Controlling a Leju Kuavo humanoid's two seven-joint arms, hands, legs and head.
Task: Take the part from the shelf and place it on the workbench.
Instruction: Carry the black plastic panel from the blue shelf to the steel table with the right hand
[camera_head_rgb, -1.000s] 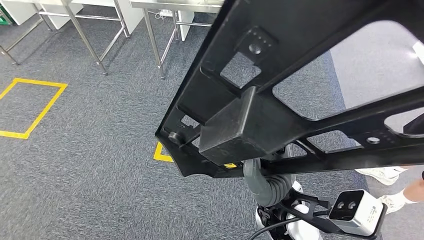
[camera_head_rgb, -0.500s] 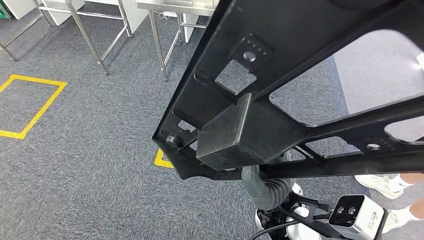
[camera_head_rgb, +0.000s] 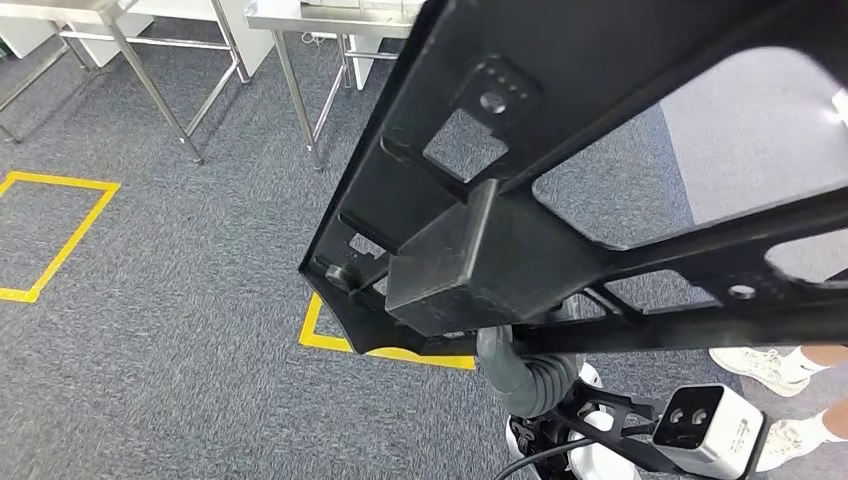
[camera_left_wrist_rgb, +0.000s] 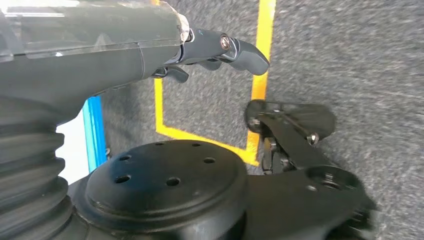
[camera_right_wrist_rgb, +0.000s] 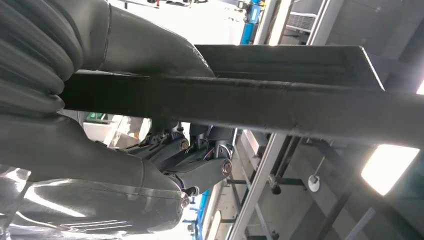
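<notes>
So we've got the part (camera_head_rgb: 560, 190), a big black metal frame with cutouts and a boxy block in the middle, up off the shelf and riding high and close in front of our head view, so the pickup half looks done and what's left is getting it to a table and setting it down. Our right hand (camera_right_wrist_rgb: 125, 165) is gripping it: in the right wrist view a bar of the frame runs between the thick thumb above and the dark fingers (camera_right_wrist_rgb: 200, 172) curled under it. Our left hand (camera_left_wrist_rgb: 150, 55) hangs low over the carpet, holding nothing, fingers loosely apart. As for room, there's grey carpet (camera_head_rgb: 150, 380) with yellow tape boxes (camera_head_rgb: 345, 345) below us, and steel-legged tables (camera_head_rgb: 300, 40) sit up ahead and to our left, well apart from the frame for now. A person's sneakers (camera_head_rgb: 765, 365) are near our right side, just under the frame's far rails, so that's the edge we'd watch when swinging. The frame also blocks much of our forward view, so we'd judge lining up with the table edge the tricky bit.
</notes>
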